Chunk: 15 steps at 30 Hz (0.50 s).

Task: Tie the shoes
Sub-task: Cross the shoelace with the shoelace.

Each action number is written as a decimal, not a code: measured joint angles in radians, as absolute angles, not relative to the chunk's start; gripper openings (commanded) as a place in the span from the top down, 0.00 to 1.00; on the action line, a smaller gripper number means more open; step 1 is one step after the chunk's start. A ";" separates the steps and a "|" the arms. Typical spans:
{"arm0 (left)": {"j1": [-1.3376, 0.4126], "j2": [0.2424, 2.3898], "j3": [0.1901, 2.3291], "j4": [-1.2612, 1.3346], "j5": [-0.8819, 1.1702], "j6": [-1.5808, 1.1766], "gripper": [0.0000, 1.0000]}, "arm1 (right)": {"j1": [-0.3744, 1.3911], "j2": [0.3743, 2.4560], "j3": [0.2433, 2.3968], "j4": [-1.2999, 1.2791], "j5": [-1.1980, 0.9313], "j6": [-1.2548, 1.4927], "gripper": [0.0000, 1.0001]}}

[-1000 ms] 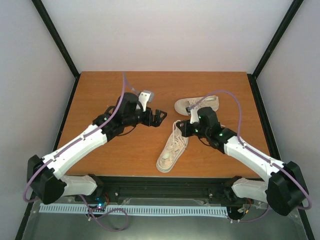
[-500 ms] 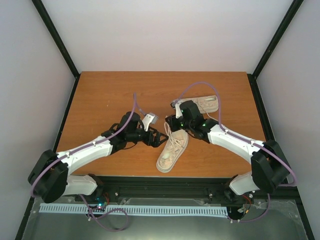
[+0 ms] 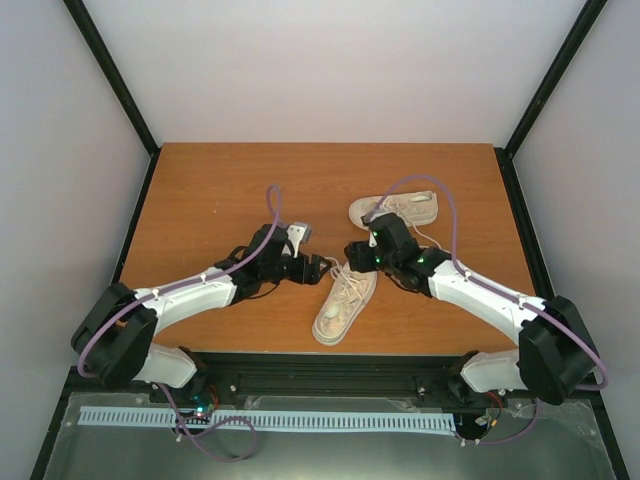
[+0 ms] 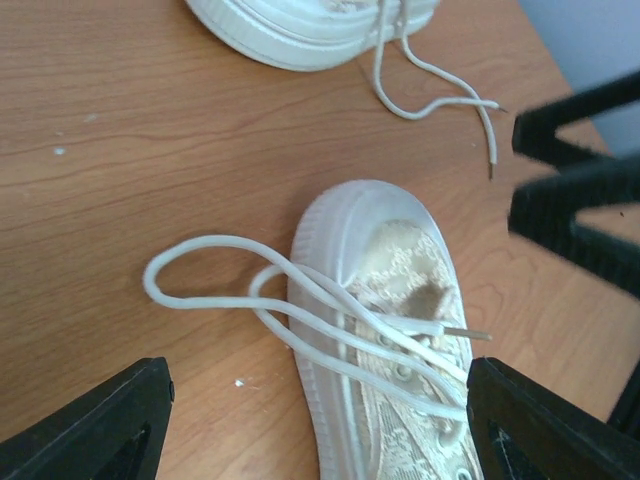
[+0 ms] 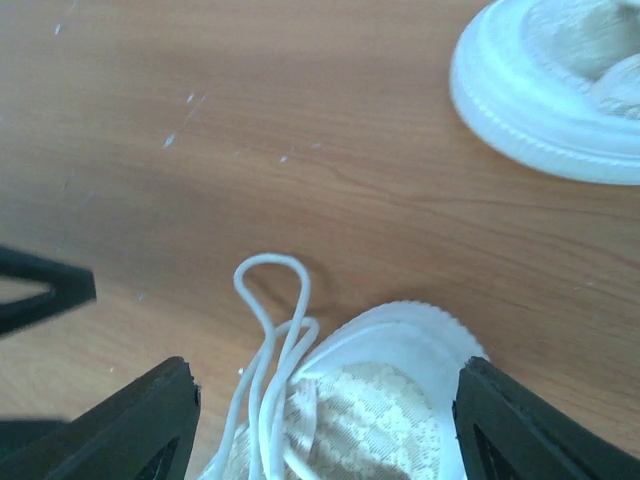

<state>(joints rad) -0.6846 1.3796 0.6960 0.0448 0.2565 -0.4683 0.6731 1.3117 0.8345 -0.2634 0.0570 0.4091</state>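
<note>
The near shoe lies lengthwise at the table's front middle, and the far shoe lies behind it. Both are cream with white laces. Two lace loops trail off the near shoe's upper end onto the wood. My left gripper hovers at that end from the left, open, with shoe and laces showing between its fingers. From the right, my right gripper stands open over the same end, holding nothing. A lace loop lies just ahead of it.
The far shoe's loose lace ends lie on the wooden table beside its sole. Black frame posts and pale walls bound the table. The right gripper's fingers show at the right of the left wrist view.
The right gripper, shut a second ago, has opened and let the lace go. The left arm has come down to the near shoe's upper end.
</note>
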 measured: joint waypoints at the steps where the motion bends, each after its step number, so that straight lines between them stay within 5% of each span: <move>1: -0.685 1.381 0.696 0.049 0.237 -0.476 0.15 | 0.673 1.317 0.834 -0.266 0.036 0.406 0.35; 15: -0.685 1.316 0.565 0.078 -0.069 -0.548 0.02 | 0.842 1.489 0.889 -0.378 0.051 0.301 0.60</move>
<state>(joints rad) -0.6846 1.3155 0.5648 0.0776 -0.0692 -0.5476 0.8421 1.4891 0.8890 -0.3782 0.0513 0.3008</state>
